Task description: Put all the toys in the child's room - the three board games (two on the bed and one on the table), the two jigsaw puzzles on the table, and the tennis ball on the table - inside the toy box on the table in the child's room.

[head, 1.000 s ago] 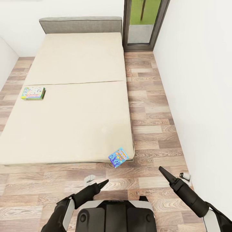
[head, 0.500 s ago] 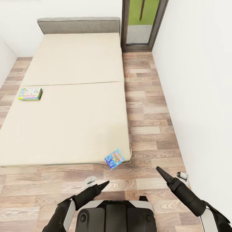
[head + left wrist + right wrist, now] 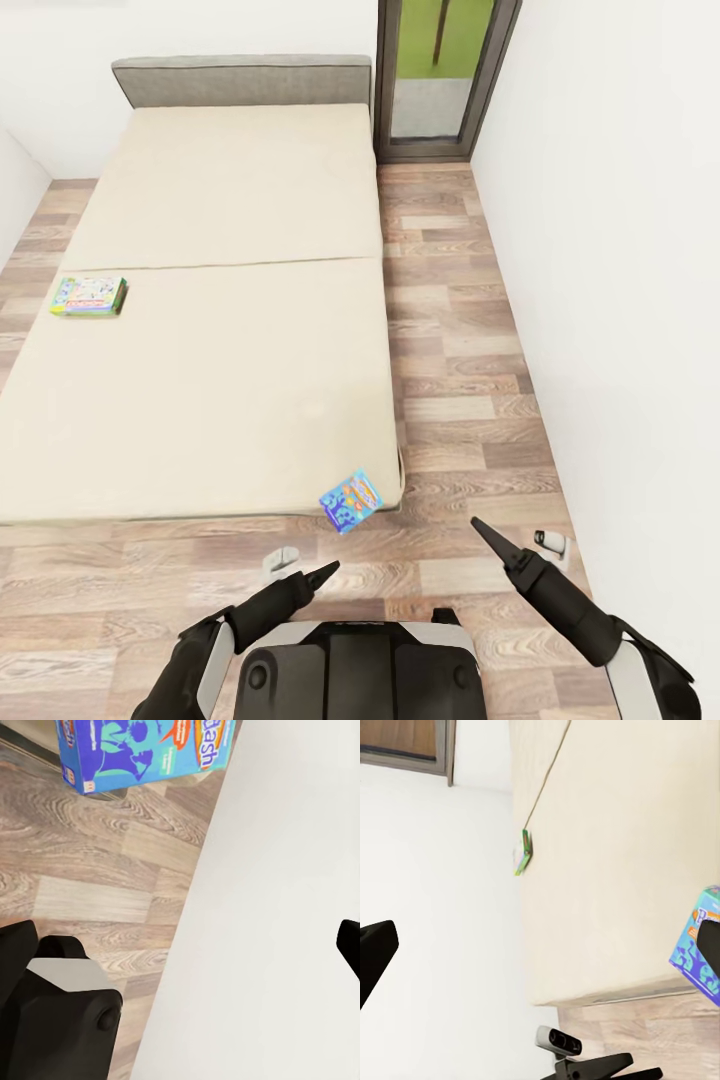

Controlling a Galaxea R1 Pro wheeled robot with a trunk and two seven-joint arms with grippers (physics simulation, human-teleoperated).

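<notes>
A green board game (image 3: 88, 296) lies flat near the bed's left edge, and shows as a thin sliver (image 3: 522, 852) in the right wrist view. A blue board game (image 3: 351, 500) sits tilted at the bed's near right corner, overhanging the floor; it also shows close up in the left wrist view (image 3: 142, 750) and at the edge of the right wrist view (image 3: 697, 945). My left gripper (image 3: 322, 573) hovers low over the floor, just short of the blue game. My right gripper (image 3: 478, 526) is to that game's right. Both are open and empty. The table and toy box are out of view.
The cream bed (image 3: 200, 420) covers the left and middle, with a grey headboard (image 3: 240, 78) at the far end. A white wall (image 3: 620, 250) bounds the narrow wood-floor aisle on the right. A glass door (image 3: 438, 70) stands at the far end. Two small grey objects (image 3: 281, 560) (image 3: 550, 542) by my grippers are my wrist cameras.
The whole picture has slid a little to the left, so the camera moved. My right arm has swung slightly inward. Both games lie where they were on the bed.
</notes>
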